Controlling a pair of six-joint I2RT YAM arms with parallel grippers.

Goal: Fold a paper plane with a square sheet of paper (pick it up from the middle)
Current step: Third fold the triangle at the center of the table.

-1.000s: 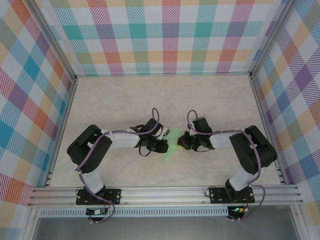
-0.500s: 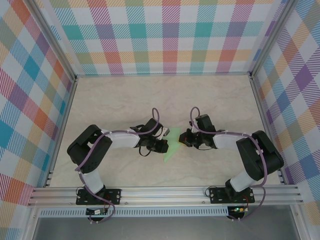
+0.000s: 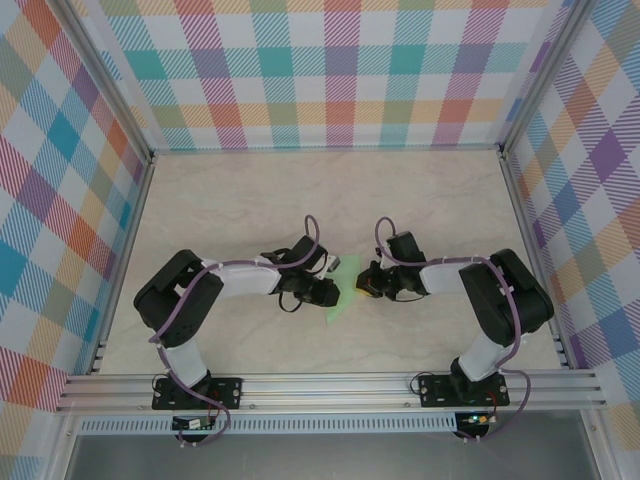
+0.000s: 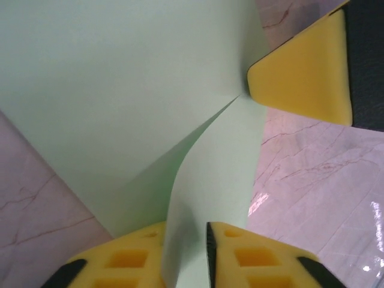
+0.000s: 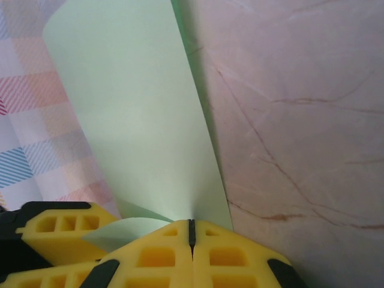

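The square sheet of paper, pale mint green and folded into a narrow pointed shape, is held just above the table between both grippers. My left gripper is slightly open around one flap of the sheet, which curves down between its yellow pads. From the other side my right gripper is shut on the sheet's edge, its pads pressed together. The right gripper's yellow pad touches the crease at the upper right of the left wrist view. The left gripper's pad sits beside the right one.
The pale marble table stretches behind the grippers. Checked walls close it in at the back and both sides. An aluminium rail runs along the near edge, where the arm bases are bolted.
The right arm swung its elbow outward and came back, with its gripper now slightly closer to the left one. The paper's upper flap looks narrower. The left arm has barely moved.
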